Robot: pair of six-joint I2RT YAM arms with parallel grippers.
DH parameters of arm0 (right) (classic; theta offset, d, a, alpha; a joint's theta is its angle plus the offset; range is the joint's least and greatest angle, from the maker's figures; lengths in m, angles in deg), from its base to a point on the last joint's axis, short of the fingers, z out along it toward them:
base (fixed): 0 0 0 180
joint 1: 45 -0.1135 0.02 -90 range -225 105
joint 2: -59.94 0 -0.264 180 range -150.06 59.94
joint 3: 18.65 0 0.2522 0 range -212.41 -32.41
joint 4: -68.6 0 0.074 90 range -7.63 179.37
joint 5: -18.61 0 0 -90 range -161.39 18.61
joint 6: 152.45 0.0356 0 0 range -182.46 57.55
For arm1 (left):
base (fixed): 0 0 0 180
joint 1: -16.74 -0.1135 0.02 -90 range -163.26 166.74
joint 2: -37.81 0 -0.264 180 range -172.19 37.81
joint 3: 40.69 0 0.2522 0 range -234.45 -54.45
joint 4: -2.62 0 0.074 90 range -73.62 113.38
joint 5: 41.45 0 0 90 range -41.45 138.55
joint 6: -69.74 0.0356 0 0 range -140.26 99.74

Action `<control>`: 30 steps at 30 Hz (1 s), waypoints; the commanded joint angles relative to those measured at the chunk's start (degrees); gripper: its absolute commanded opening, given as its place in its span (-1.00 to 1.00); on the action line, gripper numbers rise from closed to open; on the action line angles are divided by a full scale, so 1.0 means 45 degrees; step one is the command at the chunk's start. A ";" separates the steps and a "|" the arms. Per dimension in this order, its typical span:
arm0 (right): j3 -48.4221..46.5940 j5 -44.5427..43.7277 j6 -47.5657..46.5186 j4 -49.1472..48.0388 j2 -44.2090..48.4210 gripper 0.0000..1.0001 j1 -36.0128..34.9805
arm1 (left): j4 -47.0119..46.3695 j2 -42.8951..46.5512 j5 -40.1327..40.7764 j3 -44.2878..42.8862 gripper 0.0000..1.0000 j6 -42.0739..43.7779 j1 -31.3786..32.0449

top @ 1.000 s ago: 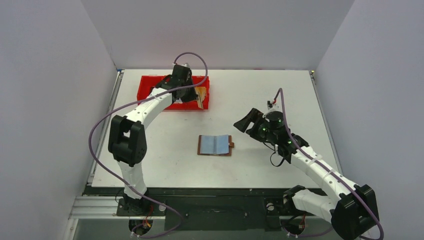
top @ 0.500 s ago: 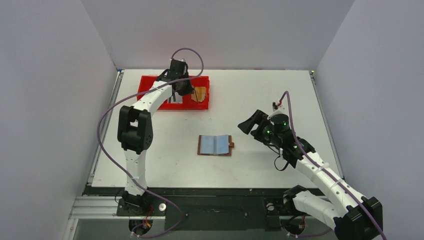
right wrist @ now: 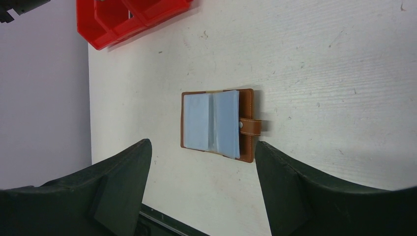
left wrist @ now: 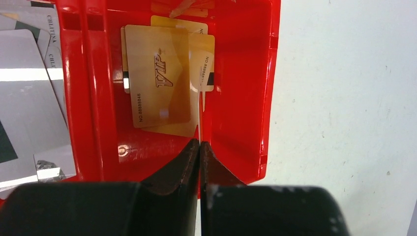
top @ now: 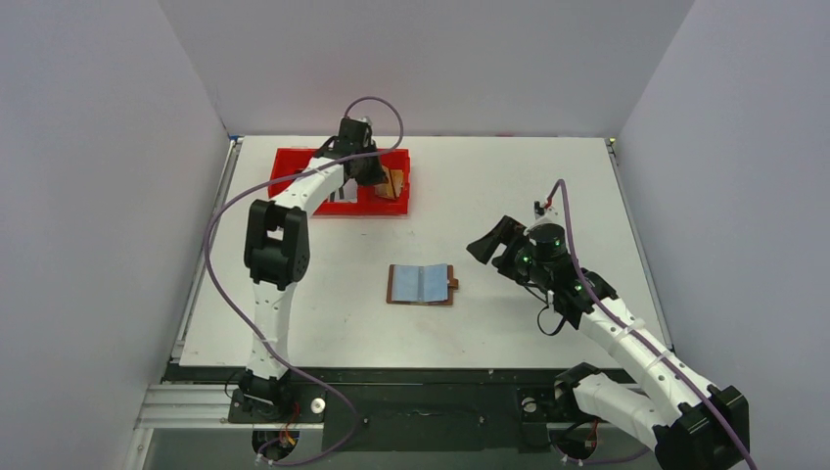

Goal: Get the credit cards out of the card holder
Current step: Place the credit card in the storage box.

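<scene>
The left gripper (left wrist: 199,143) hangs over the right-hand end of a red tray (left wrist: 269,73) at the far left of the white table (top: 509,176). Its jaws are pressed together on a thin card (left wrist: 200,110), seen edge-on as a pale sliver rising from between the tips. In the end compartment directly below, several gold credit cards (left wrist: 160,83) lie flat in a loose overlapping stack, the top one stamped with raised lettering and a number. In the neighbouring compartment, across a red divider, lie silver-grey cards (left wrist: 24,98) with dark stripes. Well apart from the tray, toward the arms' side of the table and a little to its right, the brown leather card holder (right wrist: 216,123) lies spread open and flat. Its grey-blue pockets face up, and its short strap tab (right wrist: 252,127) sticks out from the edge turned away from the tray. Farther from the tray again, beyond the holder, the right gripper (right wrist: 201,145) hovers clear of the table with its jaws wide apart and nothing between them, its wrist camera looking down at the holder.
</scene>
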 commanded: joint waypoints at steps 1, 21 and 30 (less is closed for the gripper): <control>0.0097 -0.0363 -0.0038 -0.0111 0.0325 0.45 0.0074 | -0.0408 -0.0309 -0.0403 -0.1116 -1.00 0.0398 -0.0055; 0.0012 -0.0504 -0.0103 -0.0099 -0.0207 0.45 -0.0115 | 0.1139 0.1442 -0.0090 -0.1454 -0.33 0.1014 -0.0026; -0.0398 -0.1208 -0.0263 -0.0077 -0.1123 0.49 -0.1052 | 0.1070 0.4376 0.0017 0.1904 -0.31 0.0671 0.0508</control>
